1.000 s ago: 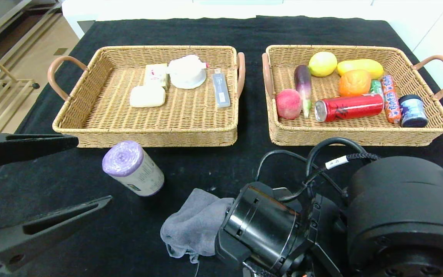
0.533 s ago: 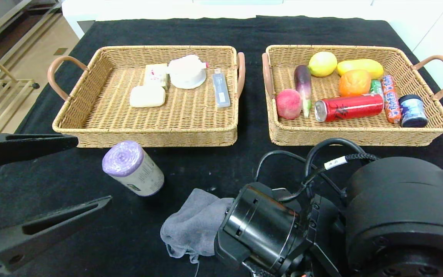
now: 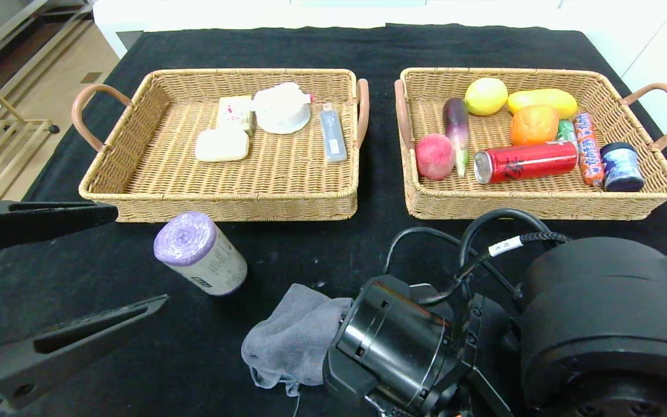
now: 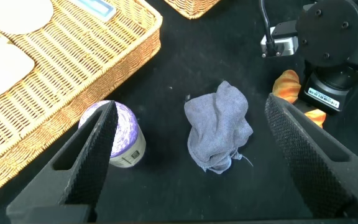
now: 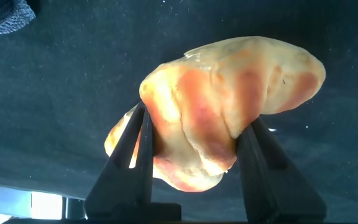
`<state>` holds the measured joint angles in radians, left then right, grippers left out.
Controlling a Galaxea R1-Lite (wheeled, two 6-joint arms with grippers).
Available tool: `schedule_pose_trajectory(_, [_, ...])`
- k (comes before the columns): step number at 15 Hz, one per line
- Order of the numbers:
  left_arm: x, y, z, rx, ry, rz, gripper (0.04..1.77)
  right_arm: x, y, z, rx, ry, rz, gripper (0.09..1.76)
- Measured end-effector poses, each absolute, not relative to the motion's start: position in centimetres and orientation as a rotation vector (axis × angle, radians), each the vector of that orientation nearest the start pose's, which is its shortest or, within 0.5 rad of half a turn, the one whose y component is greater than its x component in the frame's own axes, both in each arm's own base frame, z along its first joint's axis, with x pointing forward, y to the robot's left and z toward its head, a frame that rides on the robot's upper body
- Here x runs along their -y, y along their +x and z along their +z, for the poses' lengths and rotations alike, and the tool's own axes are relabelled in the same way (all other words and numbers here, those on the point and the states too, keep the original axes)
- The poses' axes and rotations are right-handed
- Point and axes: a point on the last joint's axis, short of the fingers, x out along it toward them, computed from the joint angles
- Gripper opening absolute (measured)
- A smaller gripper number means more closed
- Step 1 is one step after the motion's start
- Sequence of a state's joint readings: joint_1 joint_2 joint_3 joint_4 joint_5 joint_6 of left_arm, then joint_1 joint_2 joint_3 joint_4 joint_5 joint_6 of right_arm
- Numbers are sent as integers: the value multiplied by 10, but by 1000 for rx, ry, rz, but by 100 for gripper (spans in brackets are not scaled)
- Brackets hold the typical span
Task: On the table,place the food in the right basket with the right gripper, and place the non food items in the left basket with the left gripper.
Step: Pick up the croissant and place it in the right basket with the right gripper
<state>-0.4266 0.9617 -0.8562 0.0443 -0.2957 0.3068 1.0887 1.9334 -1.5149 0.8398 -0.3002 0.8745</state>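
Black cloth (image 3: 310, 243) covered the table. Beside the grey towel (image 3: 293, 341), the right gripper (image 5: 194, 155) was clamped on a golden croissant (image 5: 229, 106) resting on the cloth. Near the towel's other side, the left gripper (image 4: 191, 143) was held wide apart above a purple bag roll (image 3: 197, 252).

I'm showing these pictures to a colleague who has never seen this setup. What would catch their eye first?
Probably the two wicker baskets side by side on the black table: the right basket crowded with bright fruit and a red can, the left basket holding pale items. Nearer the robot, the right gripper clamps a golden bread-like pastry low over the cloth, while the open left gripper hangs above a purple roll and a crumpled grey towel.
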Motion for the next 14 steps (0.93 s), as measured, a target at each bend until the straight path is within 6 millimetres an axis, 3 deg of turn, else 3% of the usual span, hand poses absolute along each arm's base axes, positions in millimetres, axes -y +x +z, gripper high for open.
schedule_pose_trajectory(6, [52,98,288,-41,303,-739,172,-284,156,185,-1144,-48,198,83])
schedule_pose_trajectory(14, [52,98,287,-46,303,-739,172,-265,149,217,-1080,10,249,83])
